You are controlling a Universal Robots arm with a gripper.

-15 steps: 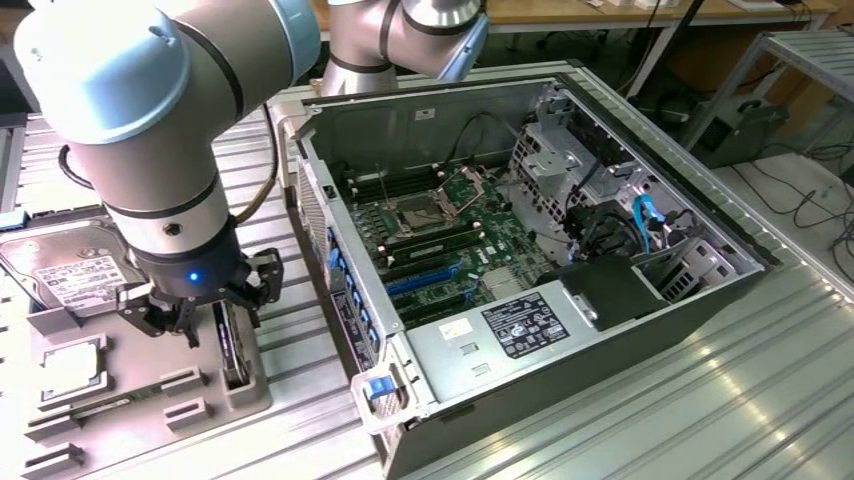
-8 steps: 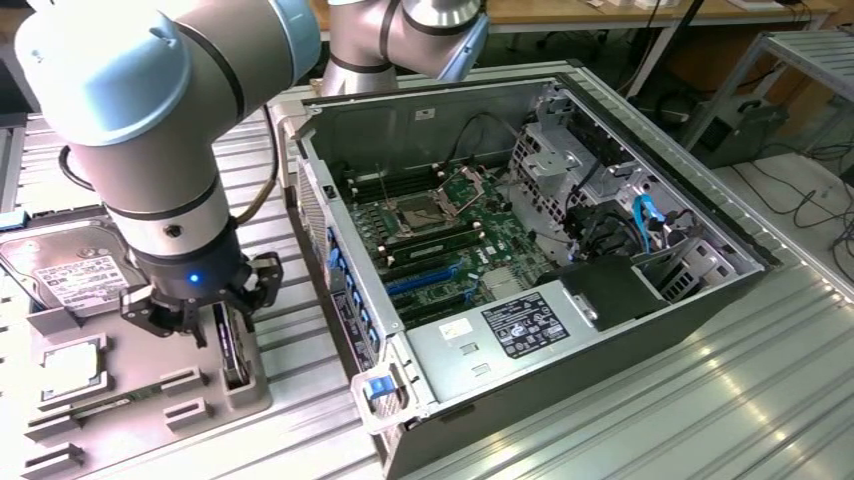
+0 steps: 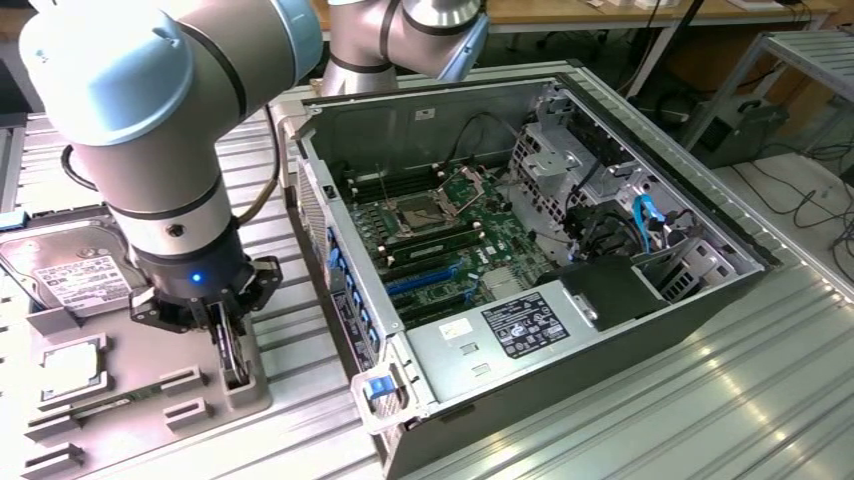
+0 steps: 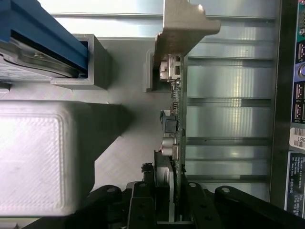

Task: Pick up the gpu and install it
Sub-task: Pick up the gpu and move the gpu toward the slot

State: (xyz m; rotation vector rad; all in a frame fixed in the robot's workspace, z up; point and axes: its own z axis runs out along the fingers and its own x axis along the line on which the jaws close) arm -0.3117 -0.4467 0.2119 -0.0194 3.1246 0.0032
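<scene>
The gpu [image 3: 240, 366] stands on edge in a slot of the grey holder tray [image 3: 147, 345], at the exterior view's lower left. Seen edge-on in the wrist view, the gpu [image 4: 177, 114] shows its green board, small components and silver end bracket [image 4: 183, 28]. My gripper [image 3: 230, 345] comes straight down on the card's upper edge. In the wrist view the gripper [image 4: 167, 186] has one black finger against each face of the card, shut on it. The card still sits in its holder.
The open computer case [image 3: 400, 135] lies to the exterior view's right, with its motherboard and blue expansion slots [image 3: 427, 277] exposed. A silver hard drive [image 3: 67, 270] and a square processor chip [image 3: 74, 365] rest on the tray. A white block [image 4: 33, 157] sits close beside the gripper.
</scene>
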